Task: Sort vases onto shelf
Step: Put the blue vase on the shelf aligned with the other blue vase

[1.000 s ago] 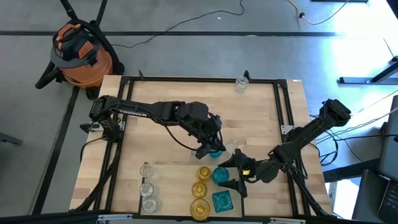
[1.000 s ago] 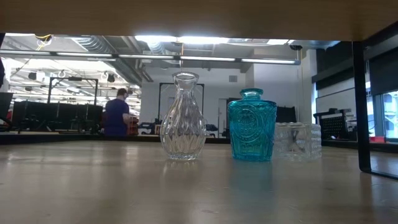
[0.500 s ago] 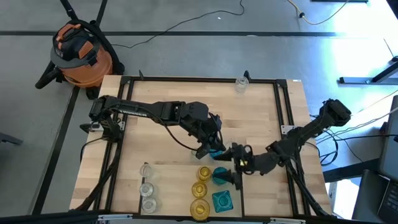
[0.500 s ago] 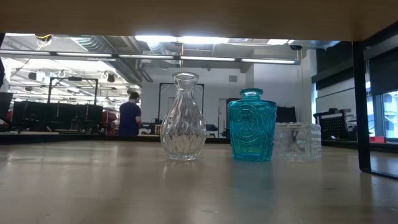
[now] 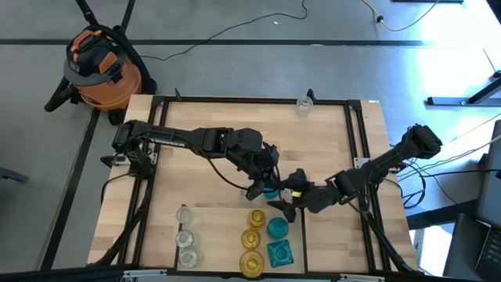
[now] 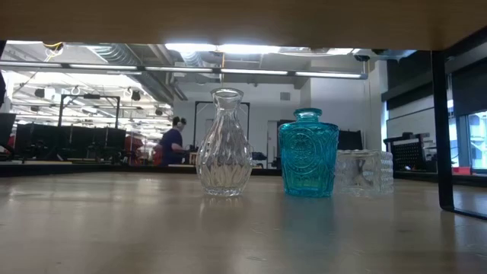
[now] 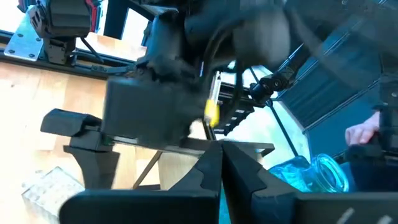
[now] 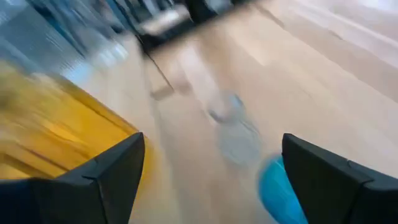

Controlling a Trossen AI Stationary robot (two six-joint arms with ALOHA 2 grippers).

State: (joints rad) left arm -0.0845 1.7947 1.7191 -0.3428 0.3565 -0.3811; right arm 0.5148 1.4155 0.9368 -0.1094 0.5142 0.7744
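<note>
My left gripper is over the middle of the pale-wood shelf, its fingers shut. A teal vase lies right beside them. My right gripper is open and hangs close in front of the left one. Under it are amber vases and a teal one. A clear square vase sits on the wood near the right gripper's finger. Along the near edge stand clear vases, amber vases and teal vases. My left gripper has its fingers shut with the teal vase's side next to one finger. Whether that finger touches the vase, I cannot tell. My right gripper touches nothing.
A clear vase stands at the shelf's far edge. Black frame rails run round the panel. The low view shows a clear vase, a teal vase and a clear square vase standing in a row. An orange vacuum sits on the floor.
My right gripper has moved toward the far edge and a little left, from beside the near teal vases up to the left gripper, and has stayed open. The left arm has kept still. A person in the room behind has walked to the right.
</note>
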